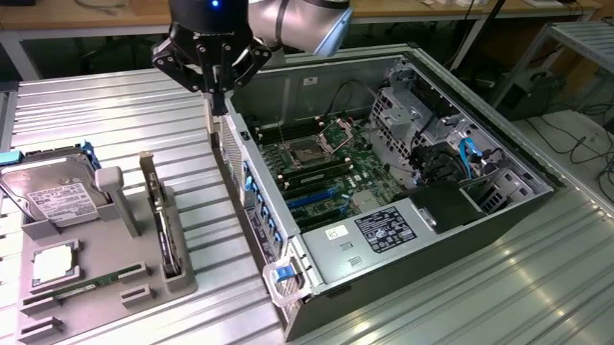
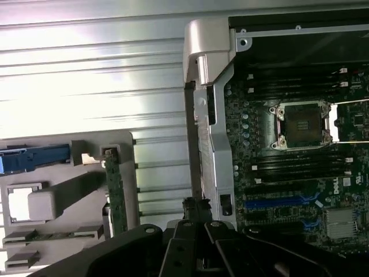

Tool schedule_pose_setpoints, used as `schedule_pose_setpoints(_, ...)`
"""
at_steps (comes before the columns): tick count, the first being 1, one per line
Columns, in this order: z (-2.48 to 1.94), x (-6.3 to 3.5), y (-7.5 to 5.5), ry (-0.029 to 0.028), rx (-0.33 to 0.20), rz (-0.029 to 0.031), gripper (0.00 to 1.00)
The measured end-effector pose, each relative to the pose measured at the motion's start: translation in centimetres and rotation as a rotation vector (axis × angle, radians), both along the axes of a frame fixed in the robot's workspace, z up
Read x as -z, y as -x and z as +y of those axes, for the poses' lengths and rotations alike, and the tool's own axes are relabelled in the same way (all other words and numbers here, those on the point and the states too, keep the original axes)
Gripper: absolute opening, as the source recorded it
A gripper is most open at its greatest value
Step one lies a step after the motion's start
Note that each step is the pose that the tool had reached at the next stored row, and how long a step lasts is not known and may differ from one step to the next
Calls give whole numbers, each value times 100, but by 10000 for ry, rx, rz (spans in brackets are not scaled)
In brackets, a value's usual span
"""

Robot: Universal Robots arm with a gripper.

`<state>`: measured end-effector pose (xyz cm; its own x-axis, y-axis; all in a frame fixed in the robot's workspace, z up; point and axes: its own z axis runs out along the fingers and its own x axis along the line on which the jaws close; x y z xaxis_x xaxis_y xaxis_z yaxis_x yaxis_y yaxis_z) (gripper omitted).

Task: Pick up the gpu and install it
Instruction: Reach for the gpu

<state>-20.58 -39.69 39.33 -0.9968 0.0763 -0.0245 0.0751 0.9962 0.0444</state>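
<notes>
In the exterior view your gripper (image 1: 218,105) hangs over the rear wall of the open computer case (image 1: 432,280). Its fingers look pressed together on nothing, though the tips are small, so treat that as likely. The gpu (image 1: 165,230) stands on edge in the grey holder (image 1: 125,295), well apart, toward the exterior view's left. In the wrist view the gripper (image 2: 190,206) sits over the case's edge, with the motherboard (image 2: 288,173) on one side and the gpu (image 2: 115,193) upright in its holder (image 2: 124,144) on the other.

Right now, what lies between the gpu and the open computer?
Just the tray's edge, then bare ribbed table. The exterior view shows nothing on that strip between gpu and computer, and the wrist view agrees.
</notes>
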Motion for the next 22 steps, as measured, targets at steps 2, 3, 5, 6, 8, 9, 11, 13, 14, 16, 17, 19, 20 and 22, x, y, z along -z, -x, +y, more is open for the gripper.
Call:
schedule_pose_setpoints(2,0,0,74,0,-1,0,11)
schedule_pose_setpoints(3,0,0,118,0,-1,0,11)
schedule_pose_setpoints(5,-1,0,168,0,0,0,11)
schedule_pose_setpoints(6,-1,0,197,0,0,0,11)
schedule_pose_setpoints(8,-3,0,259,0,-1,0,11)
schedule_pose_setpoints(9,-4,0,289,0,-2,0,11)
schedule_pose_setpoints(11,-7,0,364,0,-1,1,11)
schedule_pose_setpoints(13,-10,0,435,0,-2,0,11)
schedule_pose_setpoints(14,-12,0,470,0,-3,0,11)
schedule_pose_setpoints(16,-16,-1,547,1,-5,1,11)
schedule_pose_setpoints(17,-19,0,576,0,-8,-1,11)
schedule_pose_setpoints(19,-32,1,607,0,-63,1,11)
schedule_pose_setpoints(20,-40,1,619,0,-111,0,11)
schedule_pose_setpoints(22,-59,3,639,0,-187,-1,11)
